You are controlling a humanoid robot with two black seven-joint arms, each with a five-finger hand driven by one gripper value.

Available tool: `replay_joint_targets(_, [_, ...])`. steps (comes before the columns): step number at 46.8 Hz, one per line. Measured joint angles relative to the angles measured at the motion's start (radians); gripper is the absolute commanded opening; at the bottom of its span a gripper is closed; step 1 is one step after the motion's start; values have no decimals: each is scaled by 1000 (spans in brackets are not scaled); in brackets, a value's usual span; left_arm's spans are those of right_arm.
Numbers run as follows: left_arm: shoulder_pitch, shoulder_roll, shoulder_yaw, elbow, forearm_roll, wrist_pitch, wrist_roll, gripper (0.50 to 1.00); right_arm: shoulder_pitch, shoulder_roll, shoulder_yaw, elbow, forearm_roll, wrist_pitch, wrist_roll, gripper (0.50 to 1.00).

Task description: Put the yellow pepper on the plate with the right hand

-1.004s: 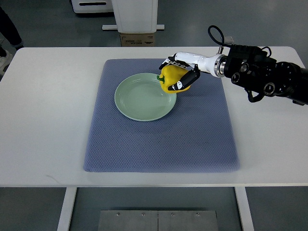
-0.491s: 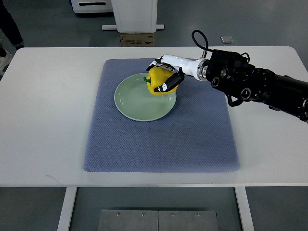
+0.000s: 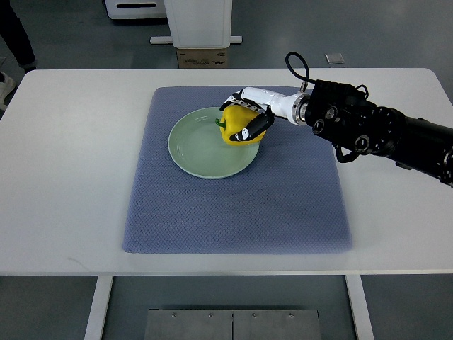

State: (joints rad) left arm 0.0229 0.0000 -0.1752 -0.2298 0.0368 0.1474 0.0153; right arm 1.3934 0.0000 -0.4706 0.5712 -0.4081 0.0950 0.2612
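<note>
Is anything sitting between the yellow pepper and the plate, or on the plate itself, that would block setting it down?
Nothing visible. The right hand grips the yellow pepper over the plate's right part, and the rest of the plate shows bare.

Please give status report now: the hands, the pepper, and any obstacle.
Right robot hand shut on yellow pepper. Pepper over right side of plate, contact unclear. Left hand not in view. No obstacle on plate.
</note>
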Motion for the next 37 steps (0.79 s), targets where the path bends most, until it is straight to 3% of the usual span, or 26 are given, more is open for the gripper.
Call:
replay_joint_targets(3, [0, 0, 0, 0, 0, 0, 0, 1000, -4, 0, 16, 0, 0, 0, 0, 500])
replay_joint_targets(4, [0, 0, 0, 0, 0, 0, 0, 1000, -5, 0, 21, 1, 0, 0, 0, 558])
replay_joint_targets(6, [0, 0, 0, 0, 0, 0, 0, 1000, -11, 0, 27, 1, 0, 0, 0, 777])
replay_joint_targets(7, [0, 0, 0, 0, 0, 0, 0, 1000, -14, 0, 30, 2, 1, 0, 0, 921])
replay_joint_targets(8, [0, 0, 0, 0, 0, 0, 0, 1000, -16, 0, 32, 2, 1, 0, 1, 999])
replay_joint_targets(37, [0, 0, 0, 0, 0, 0, 0, 1000, -9, 0, 113, 5, 0, 2, 1, 1000])
